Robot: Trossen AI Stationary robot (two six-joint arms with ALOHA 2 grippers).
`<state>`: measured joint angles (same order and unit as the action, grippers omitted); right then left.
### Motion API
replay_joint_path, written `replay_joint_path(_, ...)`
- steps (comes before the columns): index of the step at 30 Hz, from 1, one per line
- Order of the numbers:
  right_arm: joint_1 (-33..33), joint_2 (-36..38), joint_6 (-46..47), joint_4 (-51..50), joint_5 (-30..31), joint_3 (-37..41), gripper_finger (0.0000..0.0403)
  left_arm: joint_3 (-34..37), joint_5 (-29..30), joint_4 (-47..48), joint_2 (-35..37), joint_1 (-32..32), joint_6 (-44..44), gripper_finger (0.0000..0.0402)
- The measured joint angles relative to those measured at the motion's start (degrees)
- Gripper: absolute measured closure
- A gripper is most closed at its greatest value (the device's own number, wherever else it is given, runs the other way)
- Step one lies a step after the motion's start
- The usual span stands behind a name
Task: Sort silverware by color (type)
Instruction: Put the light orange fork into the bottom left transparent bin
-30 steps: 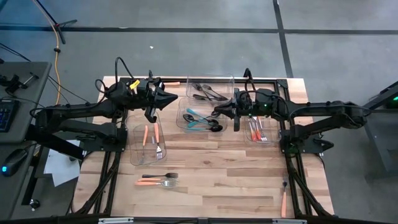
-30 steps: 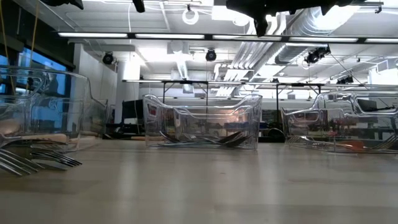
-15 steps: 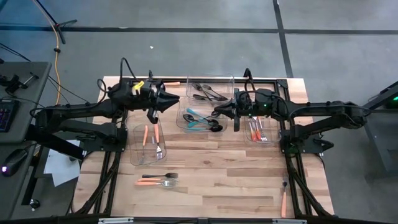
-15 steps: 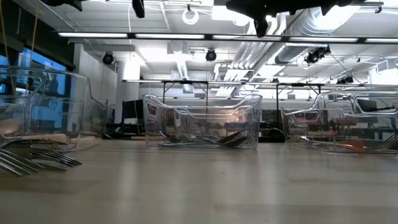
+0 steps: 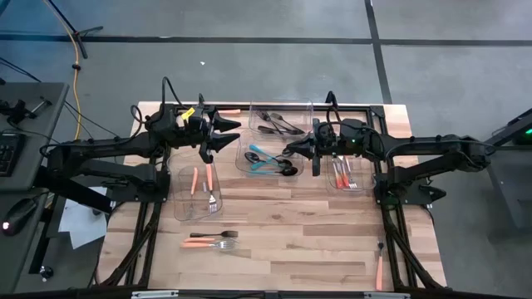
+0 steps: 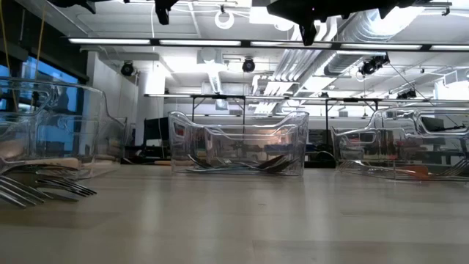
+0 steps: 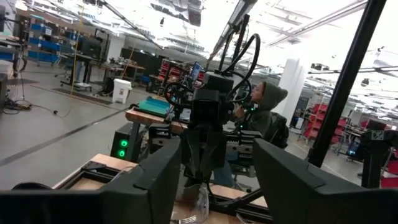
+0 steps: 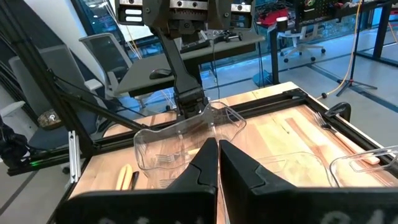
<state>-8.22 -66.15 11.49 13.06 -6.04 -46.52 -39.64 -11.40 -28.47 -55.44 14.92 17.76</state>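
Four clear bins (image 5: 196, 189): all stand on the wooden table (image 5: 299, 237).
Left gripper (image 5: 223, 132): hangs above the left bin's far end, fingers spread apart, nothing between them.
Right gripper (image 5: 289, 150): sits over the middle bin, fingers pressed together, empty.
Silverware in bins: orange pieces (image 5: 208, 177) left and right, teal (image 5: 259, 156) in the middle, black (image 5: 278, 124) at the far edge.
Loose silverware: a black fork (image 5: 213, 234) and orange fork (image 5: 206, 244) lie near the front; another orange piece (image 5: 379, 266) front right.

Four clear plastic bins (image 5: 195, 187) sit across the wooden table (image 5: 274, 241); loose orange-handled silverware (image 5: 209, 241) apparently lies before the leftmost.
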Motion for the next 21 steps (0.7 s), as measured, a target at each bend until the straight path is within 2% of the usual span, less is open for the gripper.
replay_joint_path(7,0.0,0.0,0.0,0.0,0.0,0.0,0.0403,0.0,0.0,0.0,0.0,0.0,-0.1,0.0211)
replay_joint_path(11,0.0,0.0,0.0,0.0,0.0,0.0,0.0403,0.0,0.1,0.0,0.0,0.0,-3.4,0.0213)
replay_joint_path(13,0.0,0.0,0.0,-0.1,0.0,0.0,0.0403,-1.3,0.1,2.7,0.0,-0.2,-3.4,0.0213)
replay_joint_path(16,0.0,0.0,0.0,-0.1,0.0,0.0,0.0403,-6.6,-0.8,14.0,0.0,-1.5,-5.3,0.0213)
replay_joint_path(21,0.0,0.0,-0.2,-0.7,0.0,0.0,0.0403,-19.8,-1.6,47.2,-0.4,-6.8,-11.2,0.0213)
